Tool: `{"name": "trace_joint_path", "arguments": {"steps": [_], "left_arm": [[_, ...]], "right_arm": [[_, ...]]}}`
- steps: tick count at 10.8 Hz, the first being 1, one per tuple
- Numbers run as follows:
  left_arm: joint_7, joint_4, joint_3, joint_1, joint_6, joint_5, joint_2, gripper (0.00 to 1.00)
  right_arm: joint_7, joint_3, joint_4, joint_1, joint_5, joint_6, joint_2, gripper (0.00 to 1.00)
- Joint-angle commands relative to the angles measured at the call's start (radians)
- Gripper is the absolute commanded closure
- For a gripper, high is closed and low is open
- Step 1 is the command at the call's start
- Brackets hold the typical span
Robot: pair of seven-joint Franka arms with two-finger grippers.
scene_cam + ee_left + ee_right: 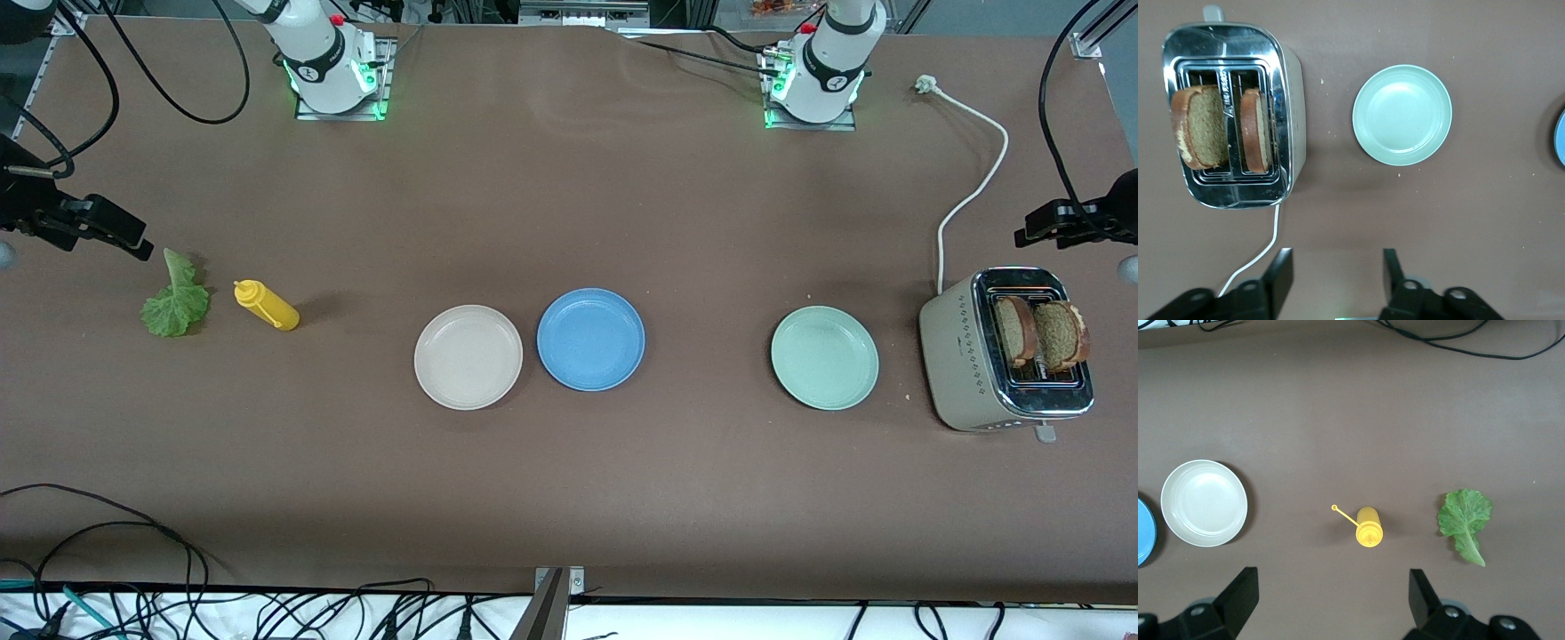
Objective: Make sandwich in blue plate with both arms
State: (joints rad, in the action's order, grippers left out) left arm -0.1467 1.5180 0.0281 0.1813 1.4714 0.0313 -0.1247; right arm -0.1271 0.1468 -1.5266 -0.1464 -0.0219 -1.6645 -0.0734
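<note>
The blue plate lies bare at mid-table, between a cream plate and a mint-green plate. Two brown bread slices stand upright in the toaster at the left arm's end. A green lettuce leaf lies flat at the right arm's end. My left gripper hangs open and empty high over the table, by the toaster and the mint-green plate. My right gripper is open and empty, high over the table by the lettuce. Both grippers show in the front view.
A yellow squeeze bottle stands upright beside the lettuce. The toaster's white cord runs toward the left arm's base. Black grippers reach in at both table ends. Loose cables lie along the table edge nearest the front camera.
</note>
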Motion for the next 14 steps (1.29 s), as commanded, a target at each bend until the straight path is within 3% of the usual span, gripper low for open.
{"name": "trace_joint_path", "arguments": {"steps": [1, 13, 14], "left_arm": [[-0.014, -0.079, 0.003, 0.004, -0.023, -0.014, -0.001, 0.00], [-0.014, -0.150, 0.004, 0.004, -0.080, -0.018, 0.005, 0.00], [-0.017, -0.151, 0.003, 0.004, -0.083, -0.036, 0.007, 0.00]], "right_arm": [[-0.014, 0.007, 0.019, -0.007, -0.016, 0.019, -0.005, 0.00], [-0.008, 0.007, 0.016, -0.007, -0.021, 0.026, -0.003, 0.00], [-0.002, 0.011, 0.016, -0.007, -0.053, 0.052, 0.001, 0.00]]}}
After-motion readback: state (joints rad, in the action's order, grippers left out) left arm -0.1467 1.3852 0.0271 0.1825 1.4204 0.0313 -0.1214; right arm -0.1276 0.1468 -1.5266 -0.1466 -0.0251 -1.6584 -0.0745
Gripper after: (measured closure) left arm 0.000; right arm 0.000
